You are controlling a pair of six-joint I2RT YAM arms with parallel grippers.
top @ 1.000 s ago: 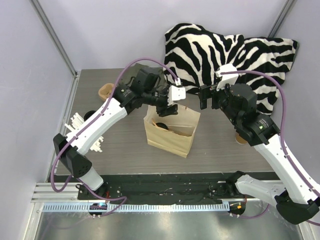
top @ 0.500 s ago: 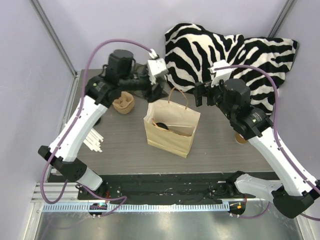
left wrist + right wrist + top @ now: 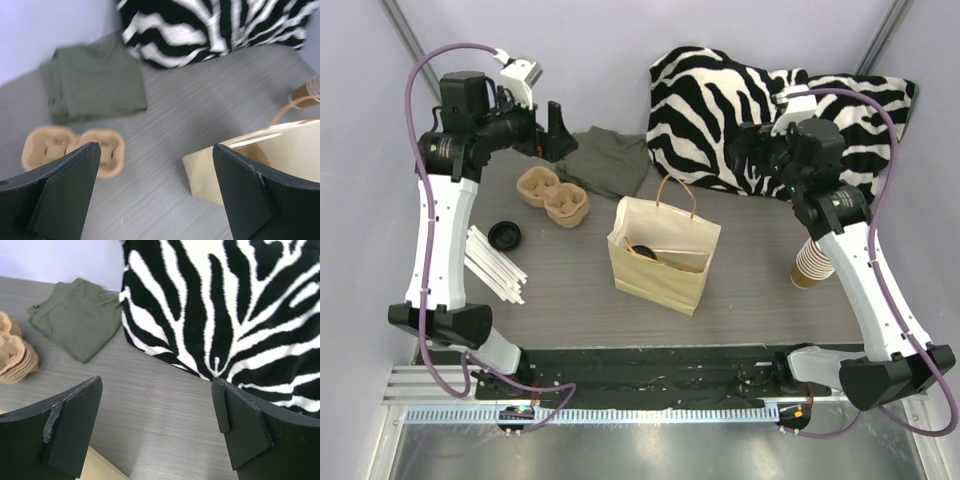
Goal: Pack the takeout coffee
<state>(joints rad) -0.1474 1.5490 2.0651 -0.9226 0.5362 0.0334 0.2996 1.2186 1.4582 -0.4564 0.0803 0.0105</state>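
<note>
A tan paper bag (image 3: 665,262) with handles stands open at the table's middle. Inside its mouth shows a round black top (image 3: 642,249), which looks like the lidded takeout coffee; the cup's body is hidden by the bag wall. My left gripper (image 3: 553,130) hangs high at the back left, open and empty, well away from the bag. From the left wrist the bag (image 3: 260,160) sits behind the right finger, with the gripper (image 3: 155,147) over bare table. My right gripper (image 3: 748,148) is open and empty at the back right, and in its own view (image 3: 156,382) it stands before the striped cloth.
A two-cup pulp carrier (image 3: 553,195) and a folded green cloth (image 3: 610,162) lie back left. A loose black lid (image 3: 505,235) and white straws (image 3: 495,265) lie at the left. A stack of brown cups (image 3: 810,265) stands right of the bag. Zebra fabric (image 3: 770,100) fills the back right.
My left arm has drawn back from above the bag to the far back left, and its jaws have opened wide. The right arm has pulled away to the back right.
</note>
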